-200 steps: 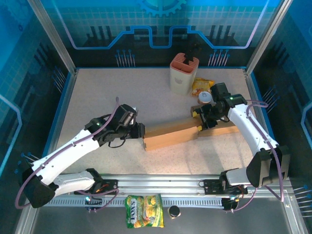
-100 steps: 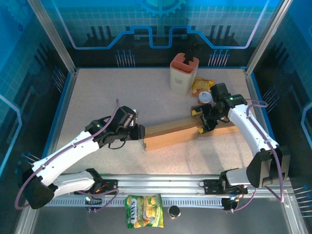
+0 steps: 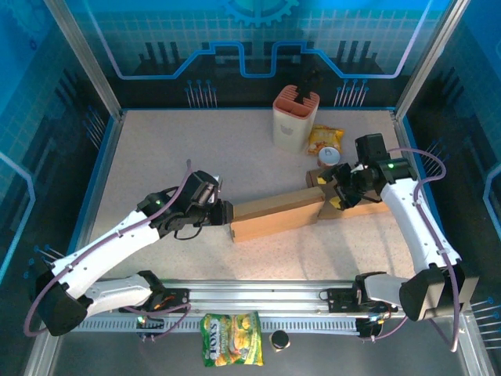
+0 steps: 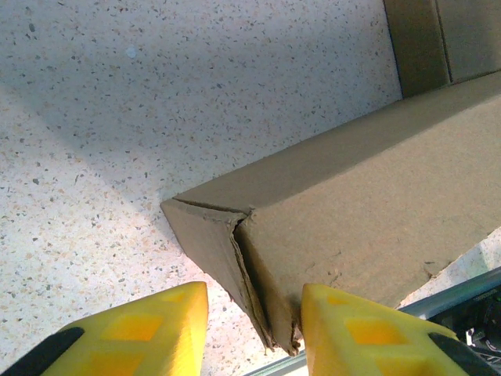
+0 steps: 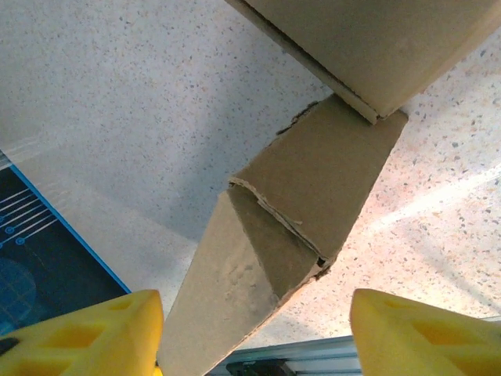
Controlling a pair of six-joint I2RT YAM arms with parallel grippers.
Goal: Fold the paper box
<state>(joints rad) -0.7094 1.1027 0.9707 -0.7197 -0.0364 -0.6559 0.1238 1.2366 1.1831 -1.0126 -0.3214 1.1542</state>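
The brown paper box (image 3: 274, 218) lies long across the table, its right part (image 3: 368, 208) flatter and running under my right arm. My left gripper (image 3: 228, 217) is at the box's left end. In the left wrist view that end's folded corner (image 4: 235, 251) sits between the yellow fingers (image 4: 156, 329) of the left gripper (image 4: 254, 333); the right finger touches the cardboard, the left one stands off it. My right gripper (image 3: 338, 194) is at the box's bend. The right gripper (image 5: 254, 321) stands wide open above the box.
A beige slotted holder (image 3: 295, 117) stands at the back, with a yellow snack packet (image 3: 325, 139) and a white-lidded cup (image 3: 330, 157) just behind the box's right part. A metal rail (image 3: 258, 298) runs along the front edge; a green packet (image 3: 231, 350) lies beyond it.
My right gripper has moved a little up and to the right, with its jaws wider than a second ago. The left arm and the box have stayed put.
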